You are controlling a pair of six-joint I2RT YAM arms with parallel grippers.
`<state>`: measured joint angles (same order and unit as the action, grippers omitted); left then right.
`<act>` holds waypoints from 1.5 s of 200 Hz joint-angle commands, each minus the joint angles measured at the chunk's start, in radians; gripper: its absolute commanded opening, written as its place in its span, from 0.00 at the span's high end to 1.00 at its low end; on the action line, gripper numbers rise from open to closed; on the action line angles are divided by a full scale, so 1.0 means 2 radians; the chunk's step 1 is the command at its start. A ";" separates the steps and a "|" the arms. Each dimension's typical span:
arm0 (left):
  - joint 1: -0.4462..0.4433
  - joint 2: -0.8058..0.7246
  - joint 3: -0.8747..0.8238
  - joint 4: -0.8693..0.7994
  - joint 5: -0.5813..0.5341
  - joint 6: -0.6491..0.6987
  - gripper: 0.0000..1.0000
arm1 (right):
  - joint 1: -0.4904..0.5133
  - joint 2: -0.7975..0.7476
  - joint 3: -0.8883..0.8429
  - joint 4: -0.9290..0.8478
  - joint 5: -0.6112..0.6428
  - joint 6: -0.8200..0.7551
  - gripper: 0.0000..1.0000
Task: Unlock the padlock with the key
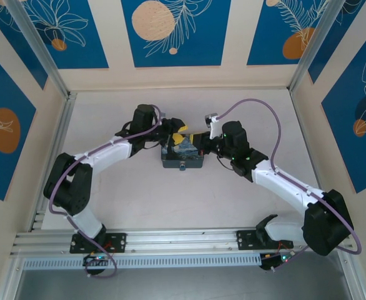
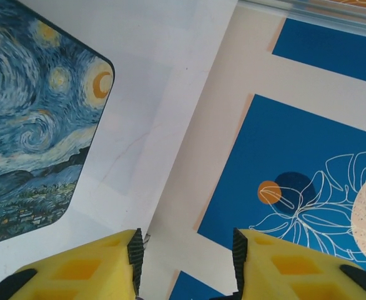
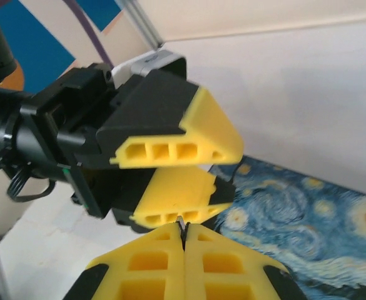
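Over the middle of the table (image 1: 127,200), seen from above, both arms meet at the starry-night tin (image 1: 183,156). The left gripper (image 1: 178,132) is at its far edge and the right gripper (image 1: 203,147) at its right side. A small fitting (image 1: 182,166) sits on the tin's near wall, too small to identify.

On the left wrist camera, the yellow fingers (image 2: 95,269) stand partly open over bare table, with the painted lid off to the left.

On the right wrist camera, the fingers (image 3: 152,262) are pressed tight together. They pinch a thin metal sliver, the key (image 3: 181,224), in the seam, its tip just beside the left gripper's lower finger.
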<state>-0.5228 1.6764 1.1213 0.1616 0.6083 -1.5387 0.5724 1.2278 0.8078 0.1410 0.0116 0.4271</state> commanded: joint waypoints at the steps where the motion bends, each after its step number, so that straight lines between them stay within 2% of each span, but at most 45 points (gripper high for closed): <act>1: -0.009 -0.016 0.001 0.000 -0.002 -0.020 0.59 | 0.007 -0.007 0.009 -0.006 0.073 -0.045 1.00; 59: -0.025 -0.020 -0.001 0.013 -0.013 -0.041 0.62 | 0.015 -0.007 0.007 0.012 0.105 -0.063 1.00; 116: -0.034 -0.014 0.011 0.022 -0.022 -0.058 0.63 | 0.024 0.001 0.007 0.032 0.110 -0.073 1.00; 169: -0.038 -0.015 0.016 0.026 -0.026 -0.061 0.70 | 0.034 0.011 0.004 0.036 0.123 -0.087 1.00; 223: -0.043 -0.015 0.015 0.037 -0.028 -0.070 0.71 | 0.037 0.022 0.003 0.037 0.132 -0.100 1.00; 300: -0.045 -0.012 0.016 0.038 -0.030 -0.073 0.83 | 0.039 0.028 0.001 0.037 0.133 -0.104 1.00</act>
<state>-0.5915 1.6760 1.1221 0.2028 0.5339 -1.6768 0.6426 1.2743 0.8078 0.1722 0.2562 0.2417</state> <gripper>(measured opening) 0.186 0.050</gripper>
